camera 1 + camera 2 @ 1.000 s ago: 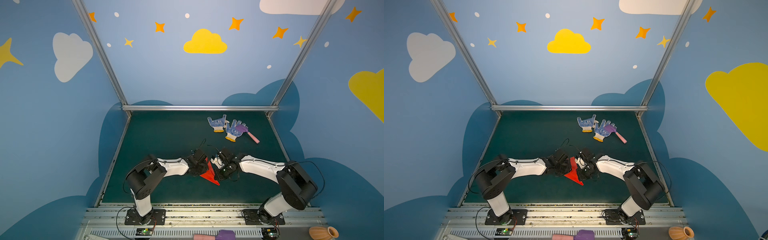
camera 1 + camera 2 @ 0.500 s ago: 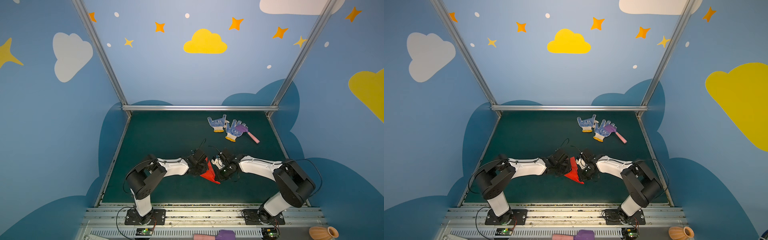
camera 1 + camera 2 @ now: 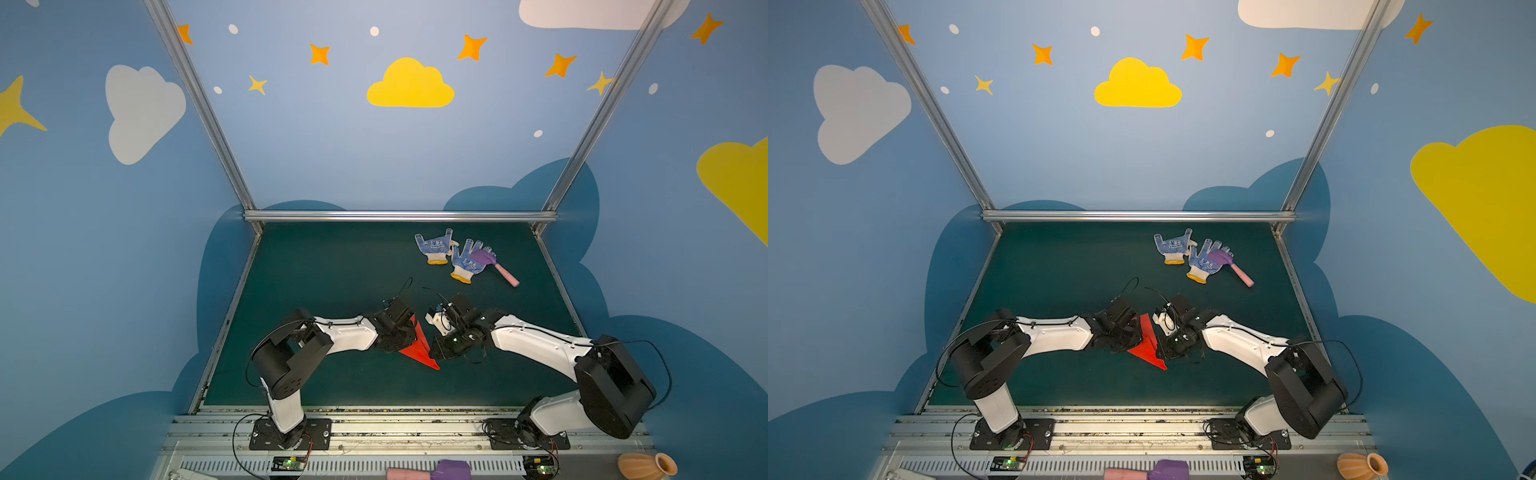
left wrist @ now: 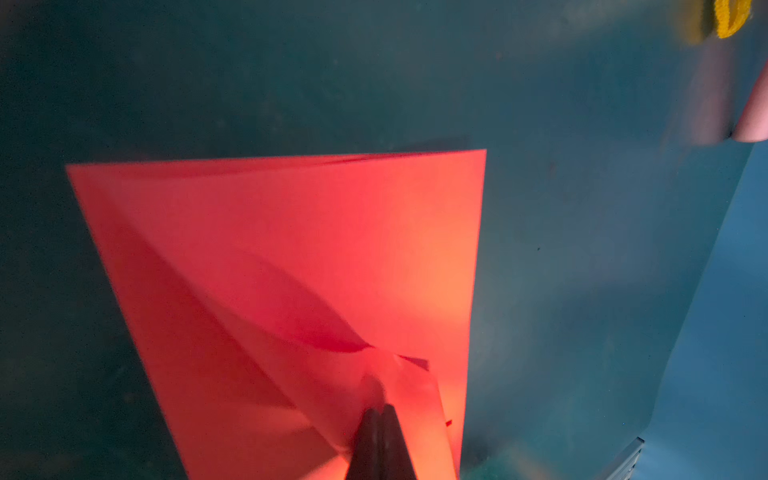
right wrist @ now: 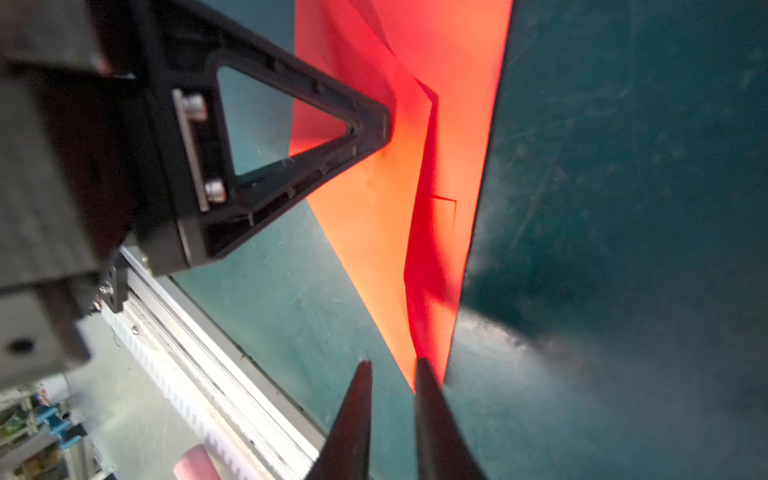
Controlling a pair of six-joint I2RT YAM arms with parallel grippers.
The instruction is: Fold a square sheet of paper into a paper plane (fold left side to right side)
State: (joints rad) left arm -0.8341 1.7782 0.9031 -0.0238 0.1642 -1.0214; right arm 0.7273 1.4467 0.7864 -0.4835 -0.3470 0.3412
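The square sheet of paper [image 3: 419, 348] is bright red and folded into a pointed paper plane shape. It sits at the middle front of the green mat in both top views, tip toward the front rail [image 3: 1148, 349]. My left gripper [image 4: 380, 409] is shut on folded layers near the paper's wide end [image 4: 291, 249]. My right gripper [image 5: 392, 365] is open by a narrow gap at the pointed tip [image 5: 428, 291]. The tip lies against the inner face of one of its fingers [image 5: 428, 399]. The left gripper's fingertips [image 5: 380, 124] show pressing on the paper in the right wrist view.
Two blue-dotted white gloves [image 3: 434, 249] [image 3: 467, 264] and a purple-and-pink toy hammer [image 3: 496, 266] lie at the back right of the mat. A metal rail [image 3: 395, 415] borders the front. An orange vase [image 3: 646, 465] and another hammer [image 3: 432, 473] sit beyond it.
The right gripper's jaws have parted from shut to a narrow gap at the paper's tip. The left gripper stays shut on the paper; the left arm has hardly moved, but the right arm's elbow has shifted right and toward the front.
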